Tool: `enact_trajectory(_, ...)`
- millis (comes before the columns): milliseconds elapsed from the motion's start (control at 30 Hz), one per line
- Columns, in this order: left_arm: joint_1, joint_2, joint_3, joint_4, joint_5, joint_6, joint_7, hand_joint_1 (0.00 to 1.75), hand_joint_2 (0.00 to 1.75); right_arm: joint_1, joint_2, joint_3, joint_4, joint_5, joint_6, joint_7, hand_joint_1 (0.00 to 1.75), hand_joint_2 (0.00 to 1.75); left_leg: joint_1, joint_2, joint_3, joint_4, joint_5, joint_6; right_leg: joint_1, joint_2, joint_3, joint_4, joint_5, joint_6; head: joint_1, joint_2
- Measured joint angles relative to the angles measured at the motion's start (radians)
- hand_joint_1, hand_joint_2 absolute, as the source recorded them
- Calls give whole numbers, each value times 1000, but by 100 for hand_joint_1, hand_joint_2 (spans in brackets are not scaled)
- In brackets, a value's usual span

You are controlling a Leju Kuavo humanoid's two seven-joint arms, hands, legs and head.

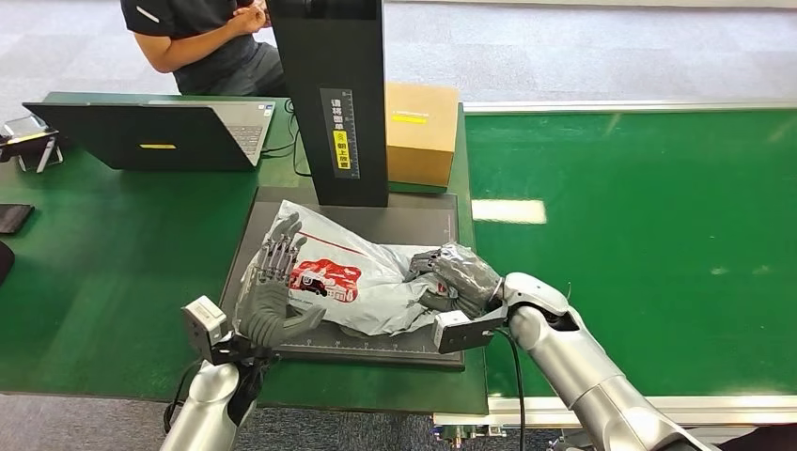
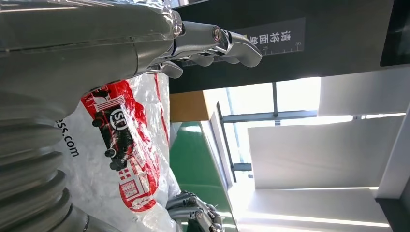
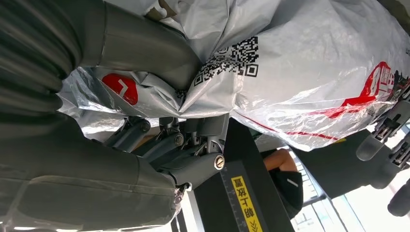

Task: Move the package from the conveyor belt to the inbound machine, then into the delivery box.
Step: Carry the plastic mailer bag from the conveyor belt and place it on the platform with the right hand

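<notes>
The package (image 1: 362, 282) is a grey-white plastic mail bag with a red printed logo. It lies on the dark plate of the inbound machine (image 1: 414, 221), in front of its black column (image 1: 338, 103). My right hand (image 1: 456, 277) grips the bag's right end; the right wrist view shows the thumb and fingers of the right hand (image 3: 145, 58) pinching crumpled plastic of the package (image 3: 300, 72) beside a QR code. My left hand (image 1: 273, 287) stands upright with straight, spread fingers against the bag's left side, holding nothing. The left wrist view shows the left hand (image 2: 121, 43) above the package (image 2: 121, 154).
A brown cardboard box (image 1: 421, 132) stands behind the column on the right. An open laptop (image 1: 150, 132) sits on the green table at the left, and a person (image 1: 202, 42) sits behind it. The green conveyor belt (image 1: 639, 244) stretches to the right.
</notes>
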Motion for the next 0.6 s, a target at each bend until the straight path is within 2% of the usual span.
enact_trajectory(33, -1, 1, -1, 2, 0, 0, 0, 0, 175, 0, 0, 0, 0, 7, -15, 3, 12, 175, 0, 0, 0, 0, 0, 0, 0, 0, 0, 0, 0, 0, 0, 0)
enact_trajectory(67, -1, 2, -1, 4, 0, 1, 0, 0, 175, 0, 0, 0, 0, 15, -33, 6, 0, 175, 0, 0, 0, 0, 0, 0, 0, 0, 0, 0, 0, 0, 0, 0)
enact_trajectory(400, -2, 13, -4, 23, 16, 7, 0, 0, 175, 38, 6, -40, -10, -65, -126, -8, 0, 175, 0, 0, 0, 0, 0, 0, 0, 0, 0, 0, 0, 0, 0, 0)
enact_trajectory(500, -1, 15, -4, 24, 17, 11, 0, 0, 175, 70, 16, -69, -47, -138, -150, -9, 0, 175, 0, 0, 0, 0, 0, 0, 0, 0, 0, 0, 0, 0, 0, 0)
enact_trajectory(600, -2, 15, -4, 25, 17, 16, 0, 0, 175, 105, 24, -97, -103, -263, -127, -9, 0, 175, 0, 0, 0, 0, 0, 0, 0, 0, -1, 0, 0, 0, 0, 0)
